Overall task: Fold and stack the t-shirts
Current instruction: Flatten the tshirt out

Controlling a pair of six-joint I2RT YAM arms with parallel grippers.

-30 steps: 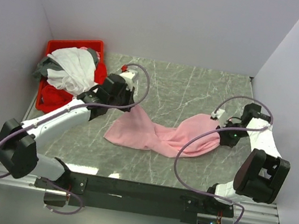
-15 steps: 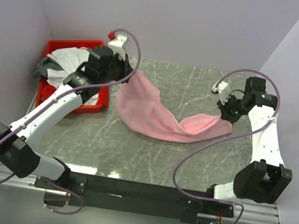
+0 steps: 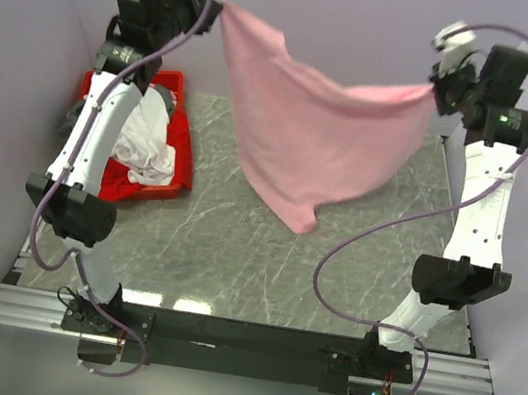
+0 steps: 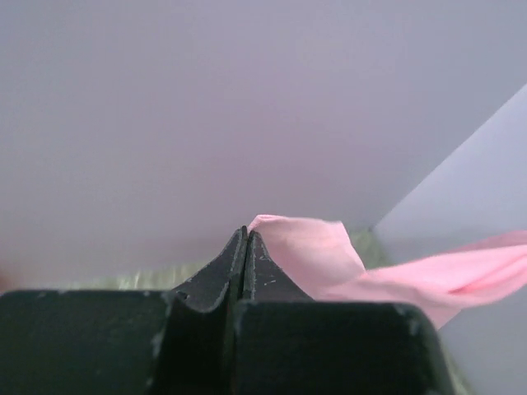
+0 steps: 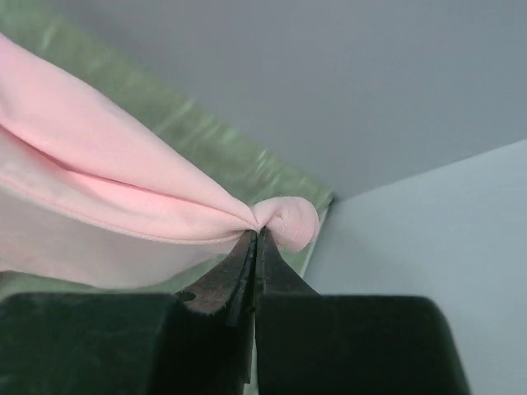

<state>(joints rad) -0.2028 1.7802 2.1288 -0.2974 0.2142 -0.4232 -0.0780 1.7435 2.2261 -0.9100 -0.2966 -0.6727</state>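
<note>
Top external: pink tee [image 3: 315, 135] hangs in the air over the table [image 3: 351, 283], spread as a wide sheet between my two raised arms. My left gripper [image 3: 212, 12] has the top left corner and my right gripper [image 3: 435, 84] the top right corner. Both wrist views show my jaws clamped tight on a small bunch of pink cloth. The long axis is the top edge, running left to right, with a slight sag in the middle and the left end higher. Cloth drapes down from it, narrowing to a tip that points down at the table; can't tell if the tip touches. Plain light pink, soft folds. More tees [image 3: 147, 137], white and grey, are heaped in the red bin [image 3: 183, 169] on the left.
</note>
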